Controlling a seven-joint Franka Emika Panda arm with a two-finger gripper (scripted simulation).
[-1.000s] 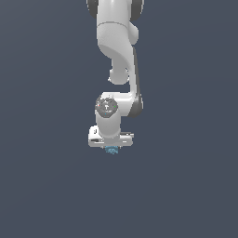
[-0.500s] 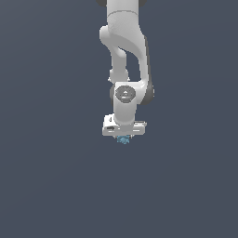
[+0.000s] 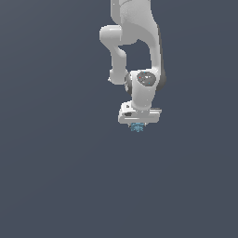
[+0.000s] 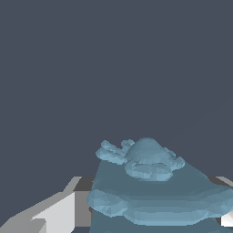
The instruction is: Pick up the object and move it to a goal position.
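exterior view: white arm (image 3: 139, 37) comes down from the top edge, a little toward the exterior view's right of centre; wrist bends over a round joint with a dark cap; below it sits the flat white hand block, and the gripper (image 3: 137, 125) points downward; background is plain dark grey-blue all round, no surface edge to be made out; the object (image 3: 137, 127) is a tiny light-blue lump directly under the hand block, touching the gripper's underside, partly covered by it; fingers are too small here to separate, so the gap between them cannot be read from this view; nothing shows beneath the object but the flat grey-blue field, so whether it rests on anything cannot be told.

wrist view: the object (image 4: 152, 191) fills the lower middle of the picture, very close to the camera; pale translucent teal, faceted, with stacked rounded ridges running across it and a domed knob with small lobes on the far end; a white and grey finger (image 4: 54, 214) lies against one flank of it; a small white corner of the other finger (image 4: 227, 219) shows at the opposite flank; gripper (image 4: 150, 217) is clamped on the object from both sides; rest of the picture is uniform dark grey-blue.
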